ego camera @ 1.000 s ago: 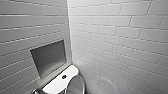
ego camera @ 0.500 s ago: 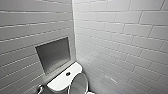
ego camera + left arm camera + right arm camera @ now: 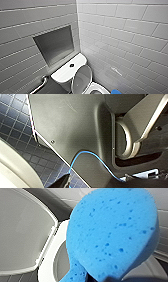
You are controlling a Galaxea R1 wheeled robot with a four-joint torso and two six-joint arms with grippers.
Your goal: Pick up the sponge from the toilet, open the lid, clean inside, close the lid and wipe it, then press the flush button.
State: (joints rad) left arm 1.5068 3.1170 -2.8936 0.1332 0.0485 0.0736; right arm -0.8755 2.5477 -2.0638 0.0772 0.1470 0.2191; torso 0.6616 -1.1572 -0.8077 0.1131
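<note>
Your right jaws seem clamped on the bright blue porous sponge [image 3: 112, 235], just ahead of them over the glossy white ceramic toilet [image 3: 67, 71] bowl (the white oval lid [image 3: 22, 230] stands raised beside it). A loose grip could drop the sponge in, and a wide swing could knock the lid shut.

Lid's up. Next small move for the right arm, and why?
Probably lower the bright blue porous sponge into the white ceramic bowl: the glossy white oval lid already stands raised, and the sponge sits by the rim, not inside.
</note>
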